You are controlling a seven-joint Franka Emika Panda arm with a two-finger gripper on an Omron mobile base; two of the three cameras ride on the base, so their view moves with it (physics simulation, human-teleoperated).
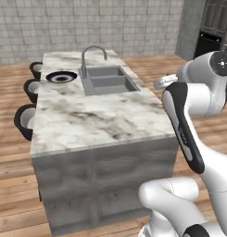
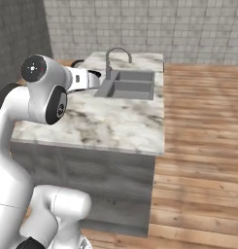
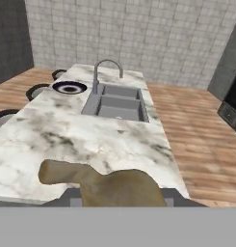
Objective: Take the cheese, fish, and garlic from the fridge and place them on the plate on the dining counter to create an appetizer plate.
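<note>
My gripper (image 3: pixel 120 195) is shut on the garlic (image 3: pixel 110 183), a tan-brown bulb with a stubby stalk pointing left, close under the hand camera. It hangs over the near end of the dining counter (image 3: pixel 90 140), a white marble island with grey-brown veins. The plate (image 3: pixel 69 87), dark navy with a pale ring, sits at the far left of the counter beside the sink (image 3: pixel 117 103); in the left base view the plate (image 1: pixel 62 77) is well beyond the arm. I cannot make out anything on it. The cheese, the fish and the fridge are out of view.
A curved tap (image 1: pixel 92 51) stands at the left side of the sink (image 1: pixel 108 79). Black stools (image 1: pixel 24 120) line the island's left side. Wooden floor runs along its right side (image 3: pixel 201 140). A dark oven front (image 3: pixel 231 110) stands at the far right, and a tiled wall closes the back.
</note>
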